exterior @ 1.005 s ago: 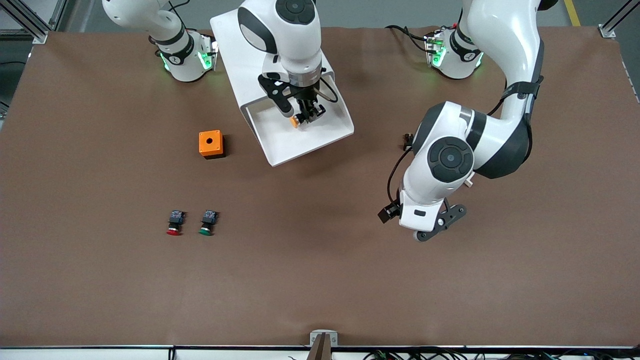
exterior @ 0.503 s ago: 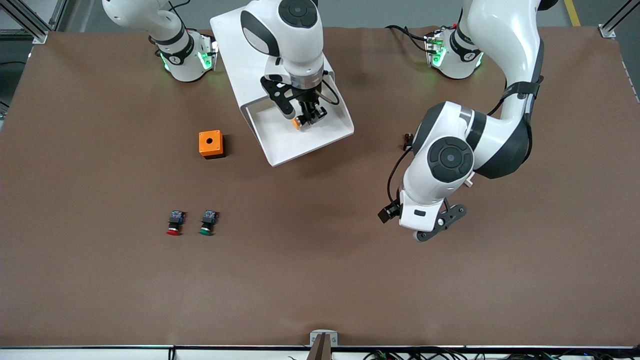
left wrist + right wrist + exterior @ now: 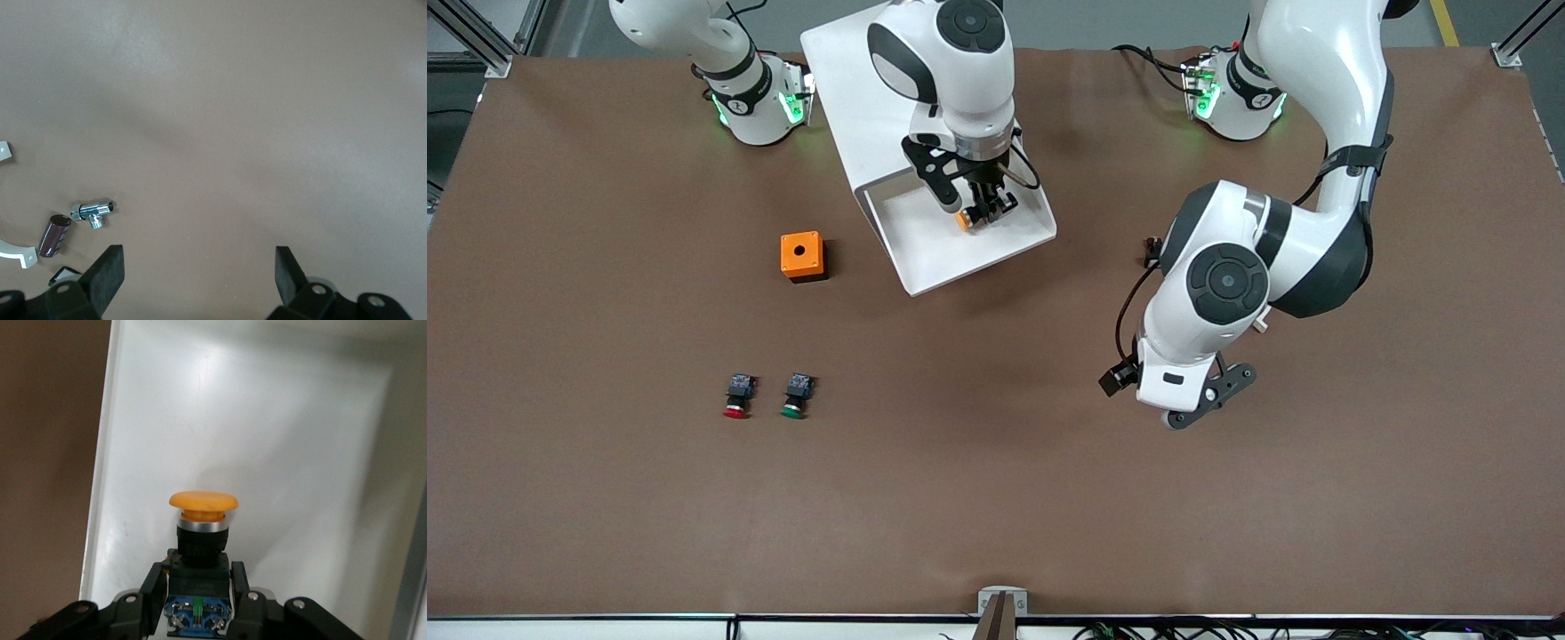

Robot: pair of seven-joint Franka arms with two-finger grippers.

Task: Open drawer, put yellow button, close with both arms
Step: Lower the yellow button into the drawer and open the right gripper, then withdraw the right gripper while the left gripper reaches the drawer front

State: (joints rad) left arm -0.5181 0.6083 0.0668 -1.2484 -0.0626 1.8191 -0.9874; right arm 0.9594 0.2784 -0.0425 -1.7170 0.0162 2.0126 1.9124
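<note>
- Yellow button (image 3: 963, 219) hangs in the right gripper (image 3: 983, 213) over the open drawer (image 3: 925, 258); the placing step is in hand, and the next move calls for lowering and letting go. The left gripper (image 3: 1199, 411) waits over bare brown tabletop (image 3: 996, 498). An orange box (image 3: 801, 256) and red (image 3: 736, 396) and green (image 3: 795, 396) buttons stand nearer the camera.
- Left wrist: jaws wide, holding nothing; small metal fittings (image 3: 93, 212) lie below.
- Right wrist: jaws clamp the button's body above the white drawer floor.
</note>
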